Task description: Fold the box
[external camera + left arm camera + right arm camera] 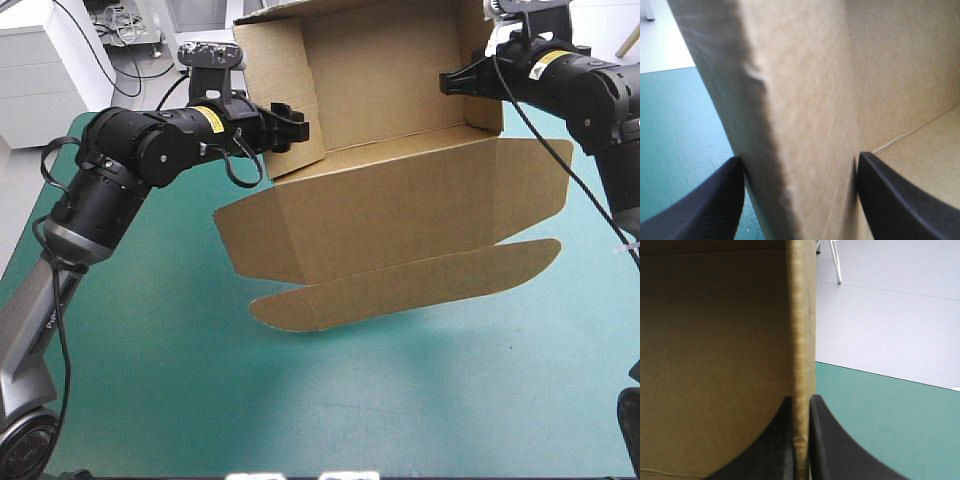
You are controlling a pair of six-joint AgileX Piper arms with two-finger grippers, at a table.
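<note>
Box: the brown box (400, 205) hung tilted over the teal-green worktop (330, 410), walls raised, front flaps drooping.
Left gripper (297, 126): jaws spread, straddling the left wall.
Right gripper (452, 82): jaws clenched on the right wall's edge.
Handling: probably light, stiff across panels, floppy at creases; best held by wall edges near corners.
</note>
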